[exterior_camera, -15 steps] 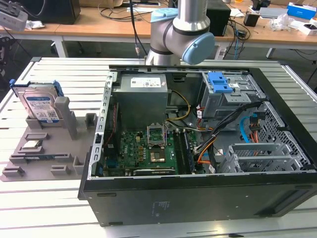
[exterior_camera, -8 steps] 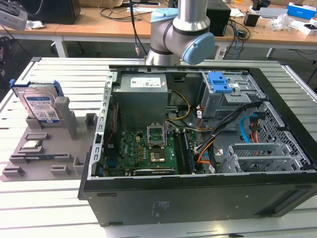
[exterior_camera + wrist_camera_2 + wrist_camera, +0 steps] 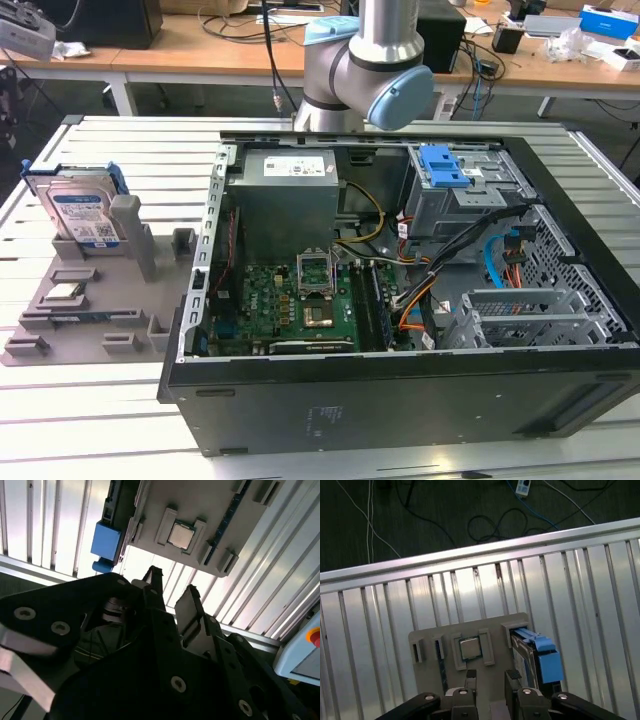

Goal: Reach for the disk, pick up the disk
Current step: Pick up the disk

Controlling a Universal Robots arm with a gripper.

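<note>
Fingers [image 3: 470, 679] of the gripper [image 3: 491, 679] stand apart, holding nothing. The disk [image 3: 82, 212] stands on edge in a grey holder [image 3: 125, 295] on the slatted surface [image 3: 100, 420], untouched.

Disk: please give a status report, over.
Gripper open, empty, above the tray. Disk upright in its tray slot, untouched. Chip lies beside it, apart; nothing seen in the way.

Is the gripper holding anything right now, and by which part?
Nothing. The gripper is open and empty; the disk stands in the grey holder, untouched.
</note>
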